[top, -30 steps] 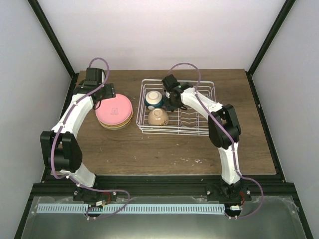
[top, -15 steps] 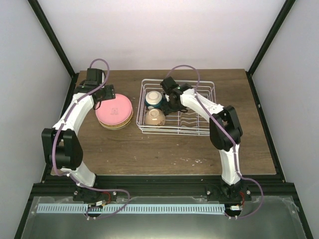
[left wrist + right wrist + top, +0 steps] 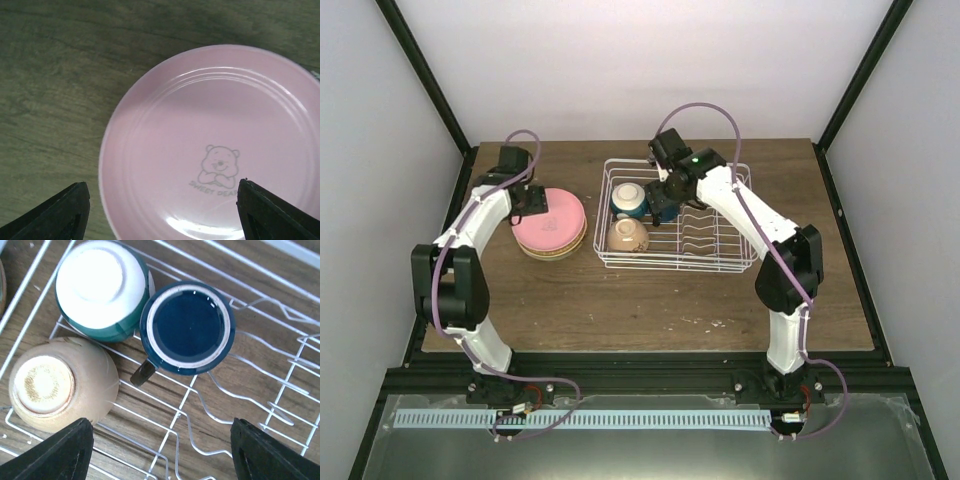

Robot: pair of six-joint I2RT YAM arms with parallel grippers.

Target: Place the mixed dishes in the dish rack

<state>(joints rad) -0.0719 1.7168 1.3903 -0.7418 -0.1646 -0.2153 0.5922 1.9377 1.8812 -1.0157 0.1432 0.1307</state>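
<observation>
**Dish rack** (image 3: 712,243): white wire, on the table, right of centre. It holds three items at its left end, and the plate prongs to their right are unfilled.
- White-and-blue bowl (image 3: 100,287), foot up.
- Cream bowl (image 3: 57,385), foot up, just beside it.
- Dark blue mug (image 3: 187,327), apparently mouth-down, touching the white-and-blue bowl, handle towards the cream bowl.

**Pink plate** (image 3: 215,145): face up on the table left of the rack, stacked on the tan-yellow plate (image 3: 556,253), of which only an edge shows.

**Left hand** (image 3: 162,187): spread wide, empty, above the pink plate's left edge.

**Right hand** (image 3: 160,427): spread wide, empty, above the mug inside the rack.

**Status**: three of five loaded, both plates outstanding.

**Hazards**:
- The pink plate lies flat and glossy, so a finger failing to get under its rim may shove the stack or lift both plates.
- A thin-rim pinch may slip.
- The right arm over the rack risks collision with an incoming plate.
- Plates may clip the bowls.
</observation>
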